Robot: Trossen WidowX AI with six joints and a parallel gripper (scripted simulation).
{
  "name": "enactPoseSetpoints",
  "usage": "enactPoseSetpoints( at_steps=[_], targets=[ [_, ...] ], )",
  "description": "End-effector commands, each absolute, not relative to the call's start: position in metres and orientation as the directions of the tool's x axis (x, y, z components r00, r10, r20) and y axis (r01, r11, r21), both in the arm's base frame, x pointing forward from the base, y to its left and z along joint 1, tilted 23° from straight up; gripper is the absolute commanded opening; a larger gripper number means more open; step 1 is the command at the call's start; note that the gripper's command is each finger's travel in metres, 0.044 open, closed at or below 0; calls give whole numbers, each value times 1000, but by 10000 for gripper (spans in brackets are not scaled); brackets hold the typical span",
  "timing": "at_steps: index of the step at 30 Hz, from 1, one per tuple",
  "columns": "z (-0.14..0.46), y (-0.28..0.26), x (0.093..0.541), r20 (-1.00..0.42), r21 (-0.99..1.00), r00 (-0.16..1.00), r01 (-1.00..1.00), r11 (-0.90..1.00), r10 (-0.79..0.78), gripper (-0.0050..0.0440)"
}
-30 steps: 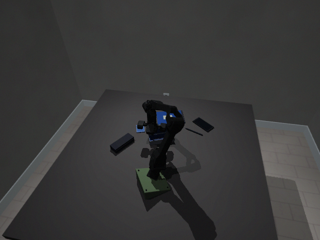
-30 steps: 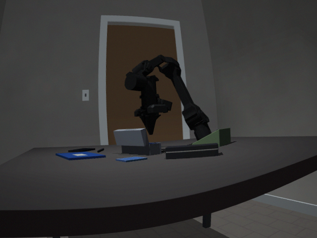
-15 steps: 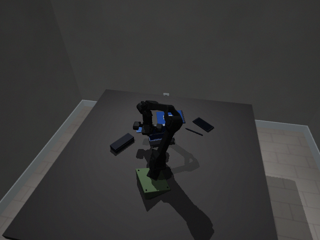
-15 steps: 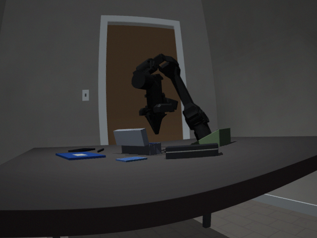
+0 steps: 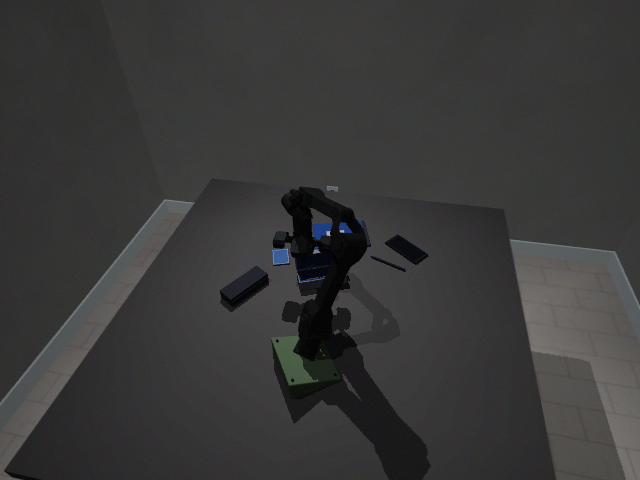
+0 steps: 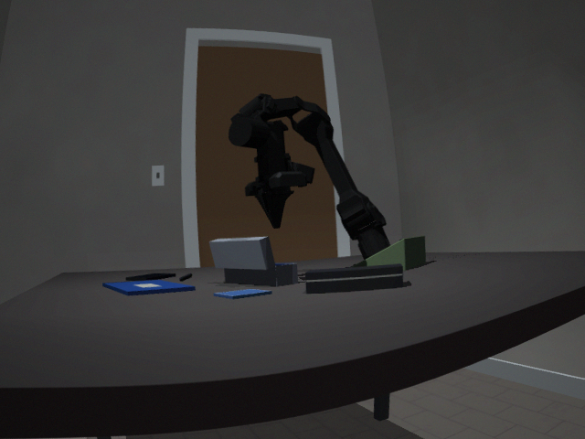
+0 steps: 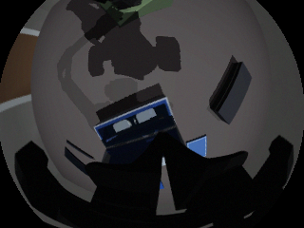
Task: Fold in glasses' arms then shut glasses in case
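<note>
The glasses case [image 6: 257, 264] stands open in the middle of the table, its grey lid [image 6: 240, 252] raised upright. It also shows in the top view [image 5: 314, 269], partly behind the arm. In the wrist view the case's blue inside [image 7: 136, 123] holds the glasses [image 7: 133, 121], with two pale lenses showing. I cannot tell how their arms lie. My gripper [image 6: 275, 221] is shut and empty. It points straight down and hovers well above the case, just to the right of the lid. Its closed fingers [image 7: 163, 148] overlap the lower part of the case in the wrist view.
A long black box [image 6: 354, 278] lies right of the case. A small blue card [image 6: 242, 293] and a blue notebook [image 6: 147, 286] lie to the left and front. A black phone [image 5: 406, 249] and a pen [image 5: 387, 263] lie beyond. The arm stands on a green base [image 5: 305, 364].
</note>
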State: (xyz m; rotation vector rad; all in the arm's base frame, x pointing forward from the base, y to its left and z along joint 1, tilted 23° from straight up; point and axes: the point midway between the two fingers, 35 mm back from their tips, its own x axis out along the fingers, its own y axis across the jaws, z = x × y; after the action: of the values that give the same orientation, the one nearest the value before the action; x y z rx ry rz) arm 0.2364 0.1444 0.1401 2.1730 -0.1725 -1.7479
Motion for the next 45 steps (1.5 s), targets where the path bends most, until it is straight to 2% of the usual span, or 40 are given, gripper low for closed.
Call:
enactPoseSetpoints(
  at_steps=[1, 4, 8, 16, 45],
  targets=[
    [169, 109, 261, -923, 313, 254, 63, -948, -288, 0],
    [184, 79, 274, -921, 312, 258, 36, -950, -293, 0],
    [185, 77, 274, -921, 312, 258, 34, -950, -293, 0],
    [141, 63, 287, -921, 312, 258, 34, -950, -293, 0],
    [126, 60, 290, -921, 312, 258, 34, -950, -293, 0]
  ],
)
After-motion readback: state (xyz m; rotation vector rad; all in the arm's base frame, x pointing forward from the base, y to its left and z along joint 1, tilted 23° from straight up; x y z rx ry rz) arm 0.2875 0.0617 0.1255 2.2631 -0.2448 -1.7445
